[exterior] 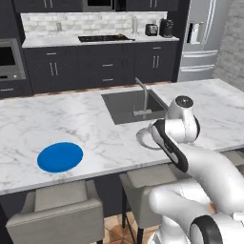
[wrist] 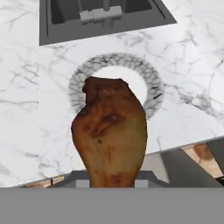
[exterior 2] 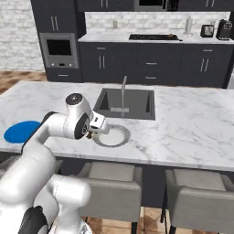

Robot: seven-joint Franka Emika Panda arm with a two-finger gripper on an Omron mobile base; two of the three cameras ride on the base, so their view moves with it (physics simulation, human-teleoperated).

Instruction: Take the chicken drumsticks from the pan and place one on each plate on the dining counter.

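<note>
Hand view: glossy brown drumstick (wrist: 111,135) above marbled-rim round plate (wrist: 151,85).

All three views are rendered under even, diffuse illumination, and no single light source can be identified. The white marble table (exterior: 95,138) is shown bright but not overexposed; its grey veining is kept legible throughout. Shadows are soft and faint: slight darkening is seen inside the sink (exterior 2: 125,103) and beneath the table overhang above the stools (exterior 2: 112,183). No glare or specular hotspots are observed on the blue plate (exterior: 60,157). Edges are resolved at low resolution, with mild softness and aliasing. In the hand view, the drumstick (wrist: 110,135) texture is rendered coarse and blurred at close range. No edge distortion is evident.
</note>
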